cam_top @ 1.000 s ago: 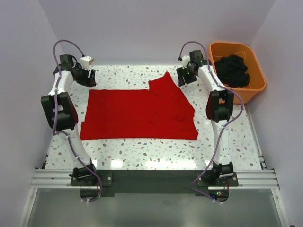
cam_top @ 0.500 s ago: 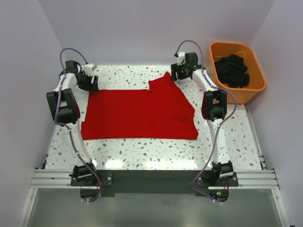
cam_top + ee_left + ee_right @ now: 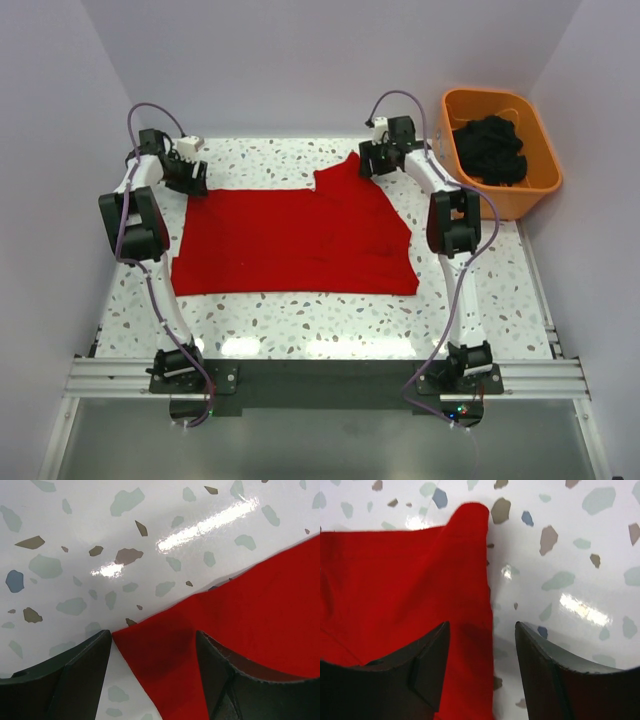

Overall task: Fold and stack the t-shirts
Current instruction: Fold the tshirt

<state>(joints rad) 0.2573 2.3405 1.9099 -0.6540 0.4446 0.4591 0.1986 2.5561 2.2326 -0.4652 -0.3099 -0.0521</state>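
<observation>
Nearest to the arm bases there's a strip of bare speckled table point(image 3: 330, 320), then the near hem of the red t-shirt point(image 3: 290, 245). The shirt lies spread mostly flat across the middle of the table. Its right side is messier: one flap, a sleeve I think, pokes out toward the far edge. I can't spot a folded stack anywhere.

Further back, both arms reach to the shirt's far edge. The left gripper point(image 3: 192, 180) is at the far left corner. In its wrist view the jaws are spread, with the pointed red corner sitting right between the fingers point(image 3: 75, 675), and nothing is pinched. The right gripper point(image 3: 367, 162) is at the right side of that flap, short of its tip, jaws also apart. It straddles the cloth's edge, one finger over red and the other over bare table.

At the far right there's an orange tub point(image 3: 535, 185) with a heap of dark clothes point(image 3: 490, 148) in it, well apart from the shirt.

My read is that this is the very start of the first fold, lining up a two-corner grab. Next, both grippers need to close on the cloth together and get a proper bite rather than just the edge. Then they'd lift evenly and carry the far edge over toward the near hem without dragging the rest
</observation>
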